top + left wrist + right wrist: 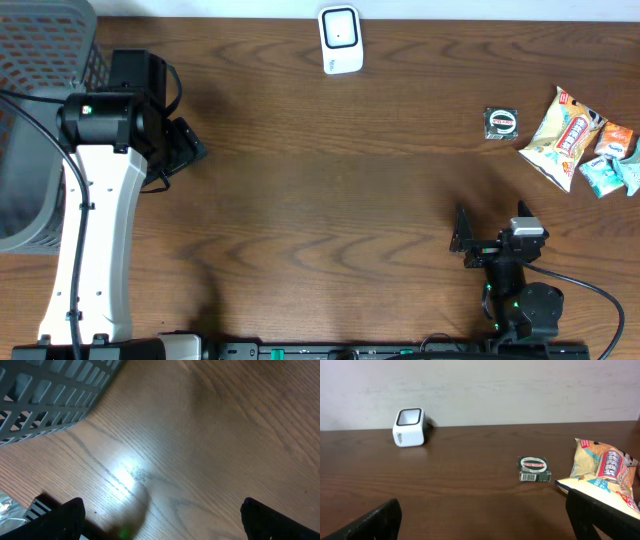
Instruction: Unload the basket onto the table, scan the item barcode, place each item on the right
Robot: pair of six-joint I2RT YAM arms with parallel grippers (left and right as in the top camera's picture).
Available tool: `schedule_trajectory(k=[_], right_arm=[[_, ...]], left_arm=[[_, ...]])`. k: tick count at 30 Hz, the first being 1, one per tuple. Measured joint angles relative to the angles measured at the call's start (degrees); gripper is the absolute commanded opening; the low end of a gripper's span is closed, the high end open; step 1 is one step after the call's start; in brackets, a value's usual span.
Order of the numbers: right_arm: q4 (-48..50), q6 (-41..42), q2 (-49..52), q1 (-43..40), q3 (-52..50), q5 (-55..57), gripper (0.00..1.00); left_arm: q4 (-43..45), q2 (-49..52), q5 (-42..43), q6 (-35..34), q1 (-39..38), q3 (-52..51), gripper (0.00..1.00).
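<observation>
A white barcode scanner (340,40) stands at the table's far edge, and shows in the right wrist view as a scanner (409,427) at the far left. The items lie at the right: a small dark green box (501,123) (534,469), a yellow snack bag (563,136) (602,467) and small teal packets (610,170). My left gripper (188,146) (162,522) hangs open over bare wood by the basket, holding nothing. My right gripper (463,238) (485,522) stands open near the front edge, well short of the green box, with nothing between its fingers.
A grey mesh basket (40,70) (50,390) stands at the far left, next to the left arm. The table (320,200) is dark wood. A wall rises right behind the scanner in the right wrist view.
</observation>
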Motion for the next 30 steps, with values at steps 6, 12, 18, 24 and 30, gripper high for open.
schedule_trajectory(k=[6, 12, 18, 24, 30], right_arm=[[0.0, 0.0, 0.0, 0.0, 0.0, 0.0, 0.99], [0.0, 0.0, 0.0, 0.0, 0.0, 0.0, 0.99], [0.0, 0.0, 0.0, 0.0, 0.0, 0.0, 0.99], [0.0, 0.0, 0.0, 0.0, 0.0, 0.0, 0.99], [0.1, 0.0, 0.0, 0.0, 0.0, 0.0, 0.99]], left_arm=[[0.0, 0.0, 0.0, 0.0, 0.0, 0.0, 0.98], [0.0, 0.0, 0.0, 0.0, 0.0, 0.0, 0.98], [0.0, 0.0, 0.0, 0.0, 0.0, 0.0, 0.98], [-2.2, 0.0, 0.0, 1.5, 0.0, 0.0, 0.98], [-3.1, 0.0, 1.4, 1.8, 0.0, 0.0, 0.98]])
